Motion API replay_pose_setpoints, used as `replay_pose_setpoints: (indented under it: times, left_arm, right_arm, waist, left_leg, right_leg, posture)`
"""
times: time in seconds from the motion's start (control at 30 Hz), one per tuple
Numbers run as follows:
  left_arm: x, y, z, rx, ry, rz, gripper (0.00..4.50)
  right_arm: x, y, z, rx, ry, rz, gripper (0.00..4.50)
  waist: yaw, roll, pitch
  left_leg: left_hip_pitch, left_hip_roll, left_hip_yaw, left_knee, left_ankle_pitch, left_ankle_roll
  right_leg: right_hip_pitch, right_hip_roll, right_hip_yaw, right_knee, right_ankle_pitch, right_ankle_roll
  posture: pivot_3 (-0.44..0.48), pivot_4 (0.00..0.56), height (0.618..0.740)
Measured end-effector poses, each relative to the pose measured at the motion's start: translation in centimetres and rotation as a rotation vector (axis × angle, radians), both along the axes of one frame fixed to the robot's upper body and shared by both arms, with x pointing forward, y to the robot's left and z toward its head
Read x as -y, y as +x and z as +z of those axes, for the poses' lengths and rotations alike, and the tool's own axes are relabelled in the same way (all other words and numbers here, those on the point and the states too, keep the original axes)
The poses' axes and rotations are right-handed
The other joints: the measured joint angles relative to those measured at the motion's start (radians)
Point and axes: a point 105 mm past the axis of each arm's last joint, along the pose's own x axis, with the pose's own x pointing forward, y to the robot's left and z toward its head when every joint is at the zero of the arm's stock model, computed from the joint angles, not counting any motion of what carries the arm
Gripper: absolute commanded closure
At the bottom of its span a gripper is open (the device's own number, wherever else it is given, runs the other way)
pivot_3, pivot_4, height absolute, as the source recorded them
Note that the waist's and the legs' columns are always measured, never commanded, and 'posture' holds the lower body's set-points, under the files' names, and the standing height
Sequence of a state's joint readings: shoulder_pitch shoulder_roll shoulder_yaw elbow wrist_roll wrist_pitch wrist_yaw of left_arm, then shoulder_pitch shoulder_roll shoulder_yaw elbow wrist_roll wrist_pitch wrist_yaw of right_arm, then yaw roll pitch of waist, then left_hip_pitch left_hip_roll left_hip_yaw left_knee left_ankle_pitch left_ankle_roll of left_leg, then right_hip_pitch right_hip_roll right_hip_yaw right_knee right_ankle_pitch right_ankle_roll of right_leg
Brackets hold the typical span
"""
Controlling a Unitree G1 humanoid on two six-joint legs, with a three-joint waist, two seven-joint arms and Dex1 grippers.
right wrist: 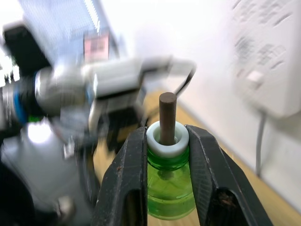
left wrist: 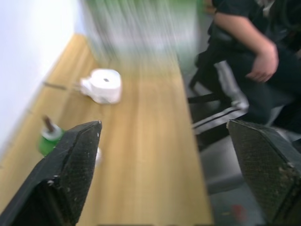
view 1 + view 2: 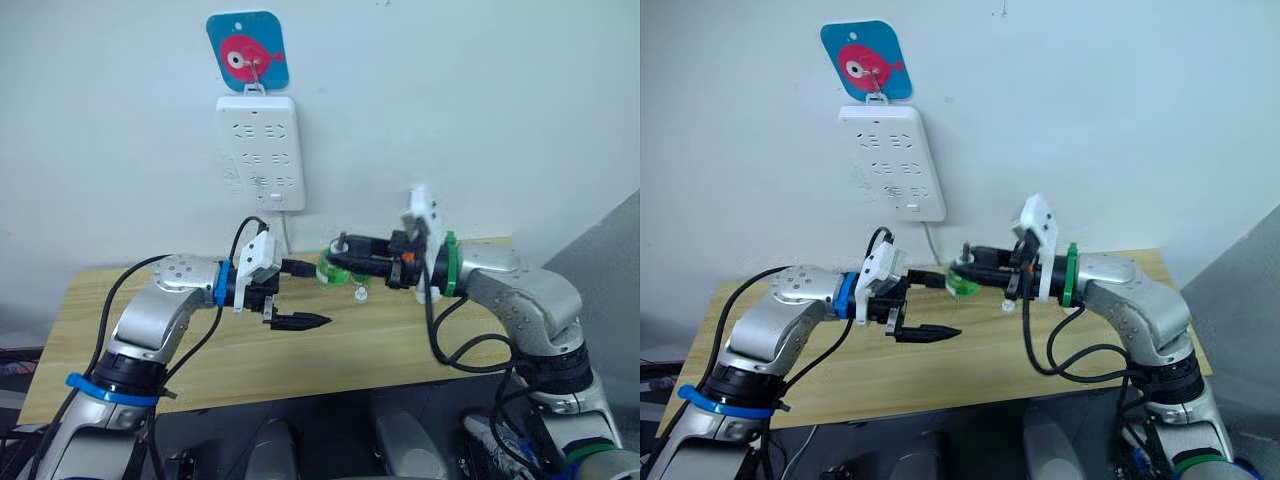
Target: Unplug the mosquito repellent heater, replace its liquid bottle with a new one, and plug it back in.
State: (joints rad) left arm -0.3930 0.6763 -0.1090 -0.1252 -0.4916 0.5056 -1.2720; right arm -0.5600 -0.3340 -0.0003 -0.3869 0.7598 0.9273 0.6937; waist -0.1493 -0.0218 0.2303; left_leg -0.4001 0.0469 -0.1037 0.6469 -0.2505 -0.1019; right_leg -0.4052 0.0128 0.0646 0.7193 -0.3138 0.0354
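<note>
Currently a green liquid bottle (image 1: 169, 186) is held clamped in the right tool (image 1: 168, 162), while the left tool (image 2: 164, 174) is spread wide and empty. The mosquito repellent heater (image 2: 102, 85) lies unplugged on the bench (image 2: 150, 155), so the bottle swap is judged under way. Seating a bottle in the heater is called for next.

Silver arms w/ black cables; left gripper (image 3: 298, 320) black fingers, blue wrist ring; right gripper (image 3: 345, 262) green ring, white camera mounts.

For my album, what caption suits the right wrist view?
Right gripper clamps a green liquid bottle, brown wick up.

Bottle (image 3: 331, 268) in right tool (image 3: 345, 262), above table (image 3: 400, 340), below power strip (image 3: 260, 152).
</note>
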Motion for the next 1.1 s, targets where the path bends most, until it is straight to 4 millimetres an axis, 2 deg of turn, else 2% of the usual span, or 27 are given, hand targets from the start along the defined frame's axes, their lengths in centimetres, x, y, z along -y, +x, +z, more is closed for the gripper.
replay_pose_setpoints:
  times: [0.23, 0.37, 0.7, 0.83, 1.1]
  left_arm:
    - [1.2, 1.5, 4.3, -0.192, -0.351, 0.196, 0.0]
    - [2.2, 1.8, 6.5, -0.314, -0.516, 0.231, 0.0]
    - [3.3, 1.5, 8.8, -0.548, -0.755, 0.257, 0.0]
    - [3.2, 1.8, 9.9, -0.575, -0.805, 0.261, 0.0]
    - [2.9, 1.4, 10.3, -0.639, -0.849, 0.225, 0.0]
  right_arm:
    - [0.5, -0.1, 2.0, -0.215, 0.27, -0.02, 3.69]
    - [0.8, 0.4, 3.1, -0.328, 0.438, -0.055, 3.69]
    - [0.7, 1.0, 3.0, -0.466, 0.546, -0.127, 3.69]
    - [0.6, 1.0, 2.9, -0.48, 0.551, -0.13, 3.69]
    - [0.7, 1.3, 3.3, -0.507, 0.597, -0.136, 3.69]
  waist:
    - [0.007, 0.0, 0.0]
    - [0.005, 0.0, -0.001]
    - [0.006, 0.0, -0.001]
    - [0.007, 0.0, -0.001]
    - [0.007, 0.0, -0.001]
  left_leg:
    - [-0.001, -0.001, -0.001, 0.002, 0.0, 0.0]
    - [-0.001, -0.001, 0.0, 0.002, 0.0, 0.0]
    - [-0.001, -0.001, 0.0, 0.002, 0.0, 0.0]
    - [0.0, -0.001, 0.0, 0.002, 0.0, 0.0]
    - [-0.001, -0.001, 0.0, 0.002, 0.001, -0.002]
  right_leg:
    - [0.0, -0.001, -0.001, 0.001, 0.0, 0.0]
    - [0.0, -0.001, 0.0, 0.001, 0.0, 0.0]
    - [0.0, -0.001, 0.0, 0.001, 0.0, 0.0]
    - [0.0, -0.001, 0.0, 0.001, 0.0, 0.0]
    - [0.0, 0.0, 0.0, 0.001, 0.0, 0.0]
  posture:
    - [-0.156, 0.16, 0.725]
    - [-0.156, 0.161, 0.725]
    - [-0.158, 0.162, 0.725]
    - [-0.161, 0.162, 0.725]
    - [-0.164, 0.162, 0.725]
